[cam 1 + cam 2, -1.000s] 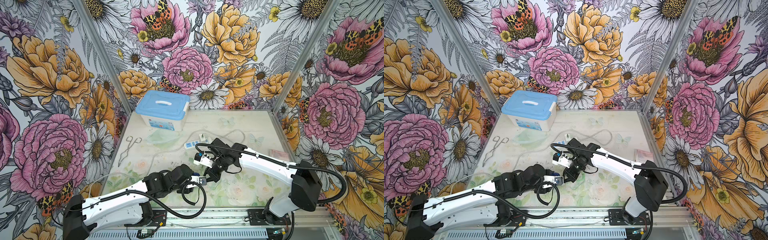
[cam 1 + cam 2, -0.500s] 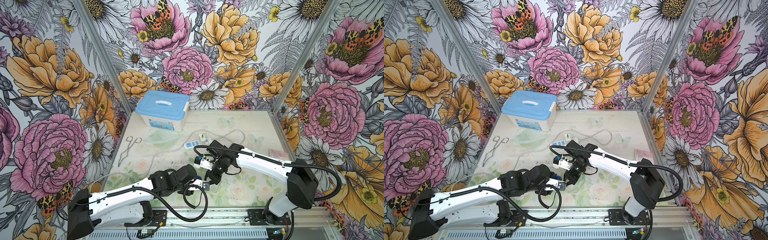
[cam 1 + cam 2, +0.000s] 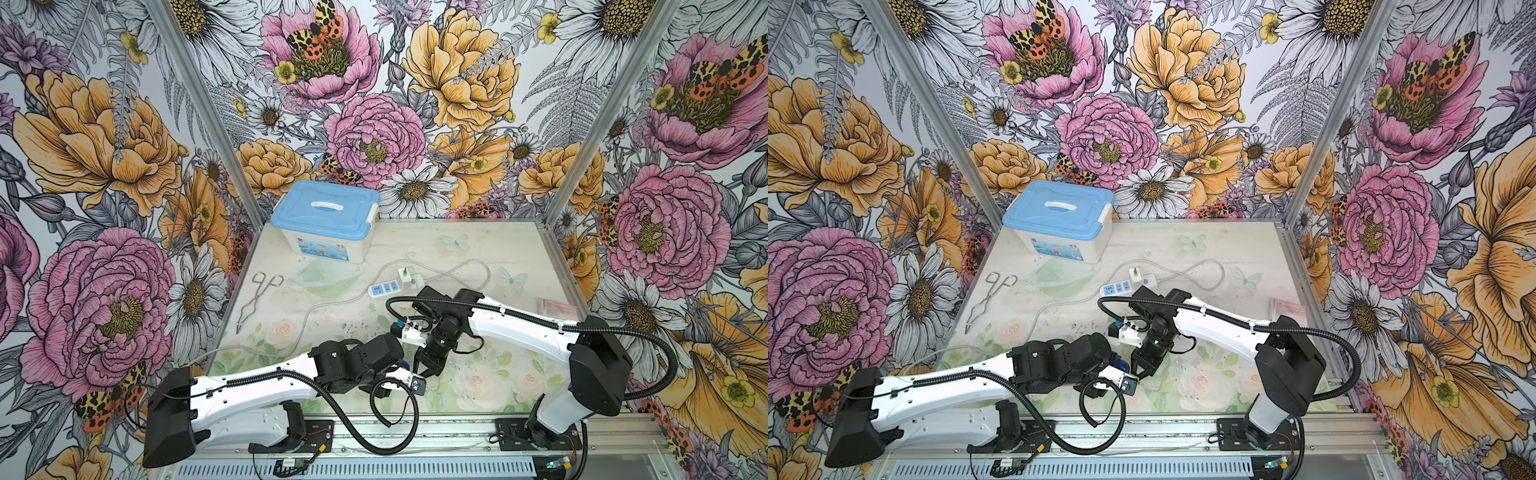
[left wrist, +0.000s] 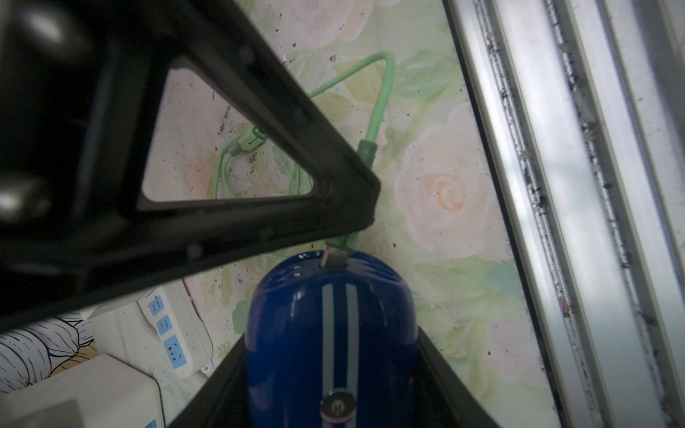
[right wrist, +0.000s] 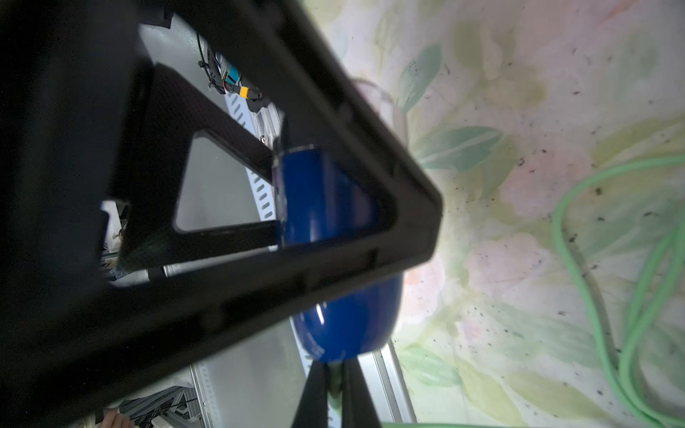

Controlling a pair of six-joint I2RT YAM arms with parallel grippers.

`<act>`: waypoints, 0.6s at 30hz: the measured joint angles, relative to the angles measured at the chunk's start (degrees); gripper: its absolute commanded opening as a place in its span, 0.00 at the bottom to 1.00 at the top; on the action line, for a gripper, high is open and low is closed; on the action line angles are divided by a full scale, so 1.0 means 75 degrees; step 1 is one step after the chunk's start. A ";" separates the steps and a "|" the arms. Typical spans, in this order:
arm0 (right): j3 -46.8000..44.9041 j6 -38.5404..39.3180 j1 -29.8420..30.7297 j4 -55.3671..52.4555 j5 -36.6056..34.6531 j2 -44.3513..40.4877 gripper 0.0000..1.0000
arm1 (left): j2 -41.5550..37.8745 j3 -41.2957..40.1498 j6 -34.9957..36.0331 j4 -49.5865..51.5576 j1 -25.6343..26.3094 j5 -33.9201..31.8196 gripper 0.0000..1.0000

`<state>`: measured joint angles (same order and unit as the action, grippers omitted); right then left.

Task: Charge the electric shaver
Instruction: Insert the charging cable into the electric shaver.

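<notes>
The electric shaver is dark blue with two light stripes and a round silver button. My left gripper is shut on its sides. In both top views only a bit of blue shaver shows at the left gripper. My right gripper is shut on the green plug of a green cable. The plug has its metal tip at the dark slot in the shaver's rounded end. I cannot tell how deep the tip sits. The right gripper meets the left one near the table's front middle.
A white power strip with blue sockets lies mid-table with a white adapter plugged in. A blue-lidded box stands at the back left. Metal tongs, a clear mask and a pink packet lie around. The metal front rail is close.
Both grippers have shifted together a little toward the table's front edge. The left arm has carried the shaver rightward. Both grips look the same.
</notes>
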<state>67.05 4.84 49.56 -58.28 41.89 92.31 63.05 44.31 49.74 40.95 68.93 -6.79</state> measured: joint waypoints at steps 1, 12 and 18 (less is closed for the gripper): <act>0.0029 0.0029 0.0006 -0.0058 0.0000 0.0038 0.00 | 0.0032 0.0012 0.0000 0.0003 0.0017 0.0023 0.00; 0.0341 0.0245 0.0041 -0.0577 -0.0012 0.0370 0.00 | 0.0143 0.0015 0.0029 -0.0035 0.0131 0.0070 0.00; 0.0463 0.0321 0.0041 -0.0761 -0.0073 0.0417 0.00 | 0.0146 0.0015 0.0023 -0.0090 0.0178 0.0044 0.00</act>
<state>70.52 7.25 49.87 -63.99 41.34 95.44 64.14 44.42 49.91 40.27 70.26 -6.46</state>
